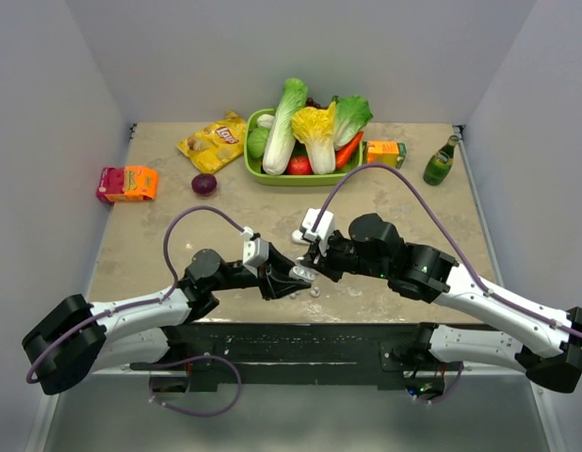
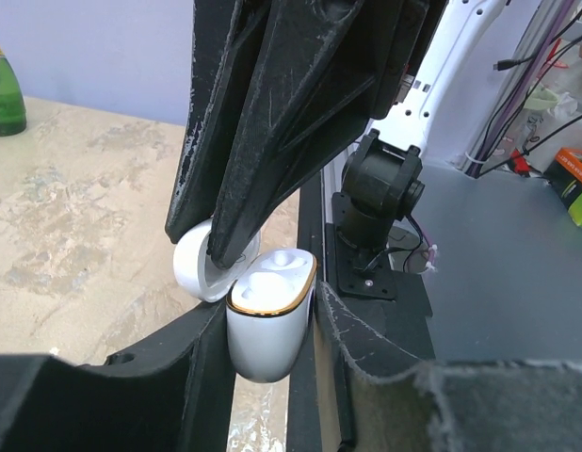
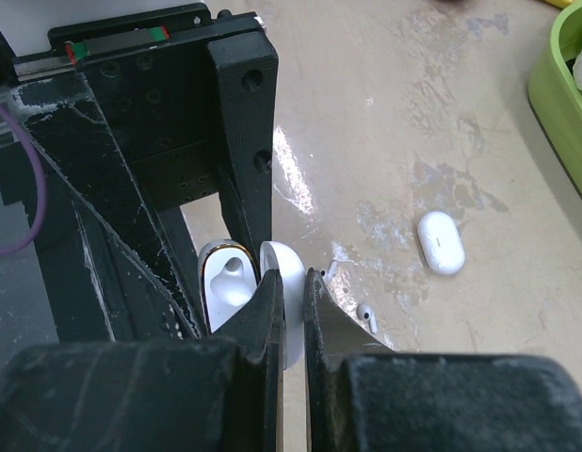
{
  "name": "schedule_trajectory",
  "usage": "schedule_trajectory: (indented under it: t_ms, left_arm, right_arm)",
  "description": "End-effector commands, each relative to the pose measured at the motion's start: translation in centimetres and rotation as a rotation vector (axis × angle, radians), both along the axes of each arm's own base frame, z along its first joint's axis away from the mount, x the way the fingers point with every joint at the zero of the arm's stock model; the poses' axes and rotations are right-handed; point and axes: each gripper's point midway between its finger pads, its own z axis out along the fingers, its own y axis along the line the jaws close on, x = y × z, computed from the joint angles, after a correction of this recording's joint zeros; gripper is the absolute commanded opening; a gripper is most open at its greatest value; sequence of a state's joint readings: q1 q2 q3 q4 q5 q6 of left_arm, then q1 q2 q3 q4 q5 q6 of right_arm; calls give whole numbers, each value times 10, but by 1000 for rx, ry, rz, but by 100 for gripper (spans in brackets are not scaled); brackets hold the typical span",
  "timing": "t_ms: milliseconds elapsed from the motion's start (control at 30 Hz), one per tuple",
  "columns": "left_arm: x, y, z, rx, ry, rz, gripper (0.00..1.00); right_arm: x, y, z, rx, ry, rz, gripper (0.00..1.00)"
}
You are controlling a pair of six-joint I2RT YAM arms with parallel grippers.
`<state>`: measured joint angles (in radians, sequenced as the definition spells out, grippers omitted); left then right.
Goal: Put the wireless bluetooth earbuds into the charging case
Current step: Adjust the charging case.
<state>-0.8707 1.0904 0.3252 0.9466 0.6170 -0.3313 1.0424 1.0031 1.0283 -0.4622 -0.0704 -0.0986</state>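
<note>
While left tool point(image 2: 270, 353) clamps the case point(image 2: 267, 325) and right tool point(image 3: 289, 292) its lid point(image 3: 282, 266), the bud point(image 3: 366, 316) looks slick, light: pinch its stem.

White-and-black arms point(image 1: 140, 311), looping purple cables point(image 1: 192, 210), scuffed black gripper fingers point(image 3: 258, 325)

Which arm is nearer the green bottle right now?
Right. The right arm stretches along the bottle's side of the table, between it and the near edge. The left arm lies on the opposite side, reaching only to mid-table.
</note>
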Motion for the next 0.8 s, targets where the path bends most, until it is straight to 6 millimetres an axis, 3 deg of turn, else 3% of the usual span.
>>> schedule_trajectory:
  t_ms: [0, 100, 267, 400, 633, 733, 767]
  left_arm:
    - [4, -2, 24, -66, -48, 11, 43]
    - [7, -2, 24, -66, -39, 24, 50]
    - [7, -1, 23, -74, -35, 31, 47]
    - [7, 0, 22, -77, -35, 32, 35]
    - [7, 0, 20, -75, -32, 34, 24]
    - [6, 0, 19, -77, -32, 32, 13]
    - [6, 0, 19, -78, -33, 33, 5]
  right_arm:
    - [0, 5, 22, 52, -34, 12, 0]
    - [1, 6, 22, 53, -34, 12, 0]
    - [1, 6, 23, 56, -35, 11, 0]
    - [0, 6, 22, 55, -33, 13, 0]
    - [-1, 5, 23, 60, -31, 14, 0]
    - [-1, 6, 23, 61, -29, 17, 0]
    - [-1, 6, 23, 61, -28, 16, 0]
